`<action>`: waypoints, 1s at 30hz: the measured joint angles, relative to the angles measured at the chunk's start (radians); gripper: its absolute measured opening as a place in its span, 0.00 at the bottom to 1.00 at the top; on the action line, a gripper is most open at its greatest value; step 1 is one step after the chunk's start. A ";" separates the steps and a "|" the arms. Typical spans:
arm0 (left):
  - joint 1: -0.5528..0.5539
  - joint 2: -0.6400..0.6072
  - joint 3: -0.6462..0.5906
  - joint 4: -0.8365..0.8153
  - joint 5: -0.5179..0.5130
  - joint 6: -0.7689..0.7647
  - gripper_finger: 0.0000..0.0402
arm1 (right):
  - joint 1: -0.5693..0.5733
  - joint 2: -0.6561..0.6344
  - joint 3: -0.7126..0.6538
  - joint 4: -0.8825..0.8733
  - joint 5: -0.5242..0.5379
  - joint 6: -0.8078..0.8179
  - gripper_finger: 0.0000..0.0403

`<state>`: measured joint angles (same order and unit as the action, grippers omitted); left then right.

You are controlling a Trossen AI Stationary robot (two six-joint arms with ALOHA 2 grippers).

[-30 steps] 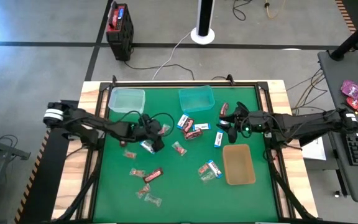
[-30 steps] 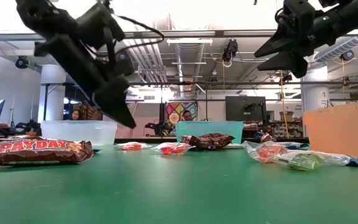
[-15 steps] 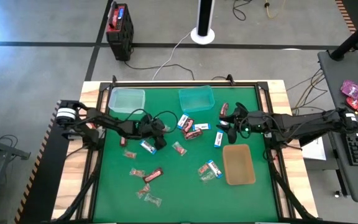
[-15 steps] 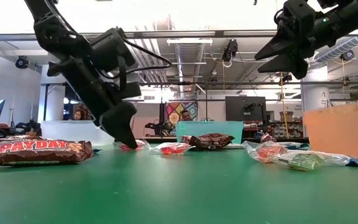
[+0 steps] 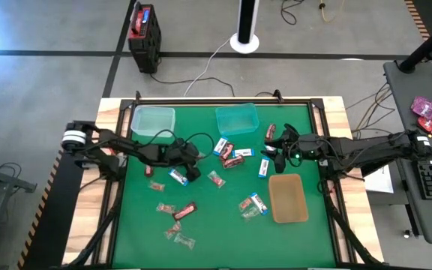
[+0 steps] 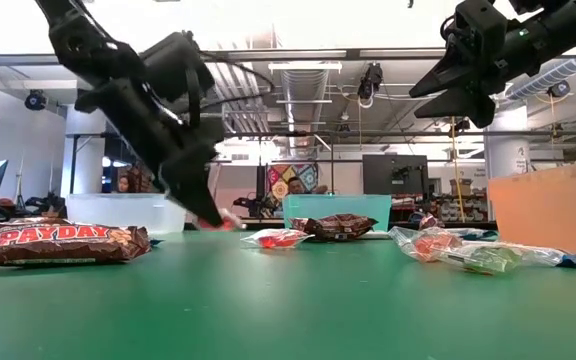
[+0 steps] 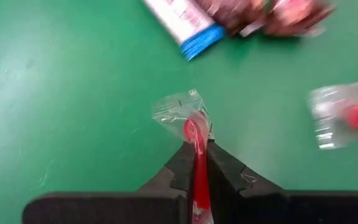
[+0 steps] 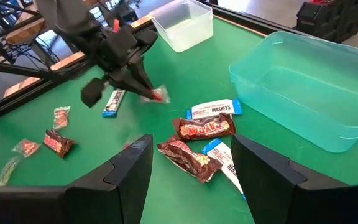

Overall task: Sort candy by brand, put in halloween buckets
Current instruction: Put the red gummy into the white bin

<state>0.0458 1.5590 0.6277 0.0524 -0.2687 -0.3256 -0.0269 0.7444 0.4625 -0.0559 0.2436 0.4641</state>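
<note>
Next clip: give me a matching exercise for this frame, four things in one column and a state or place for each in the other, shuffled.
Things
1. left hand
2. right hand
3. shallow amber-brown plastic tray
4. pale translucent mint plastic container

States or places
A. open, raised above the table, holding nothing
B. at the table's far left corner
C. shut on a clear twist with a red sweet
D. on the table's right side, nearer the front edge

Pairs: 1-C, 2-A, 3-D, 4-B
</note>
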 joint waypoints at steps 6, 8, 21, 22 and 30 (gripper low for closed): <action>0.042 -0.238 0.005 -0.132 0.002 0.067 0.01 | 0.000 0.000 0.000 0.008 0.000 0.000 0.52; 0.090 -0.335 0.023 -0.258 -0.090 0.083 0.01 | 0.000 0.002 0.000 0.014 0.000 0.004 0.52; 0.748 -0.519 0.083 -0.670 0.020 0.236 0.00 | 0.000 0.048 0.000 0.016 0.000 0.045 0.52; 0.789 -0.508 0.081 -0.667 0.078 0.248 0.00 | 0.000 0.053 0.000 0.016 0.001 0.050 0.52; 0.905 -0.440 0.103 -0.659 0.118 0.281 0.11 | 0.000 0.072 0.000 0.016 -0.009 0.078 0.52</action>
<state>0.9510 1.1189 0.7303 -0.6070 -0.1509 -0.0442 -0.0269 0.8165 0.4622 -0.0399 0.2342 0.5416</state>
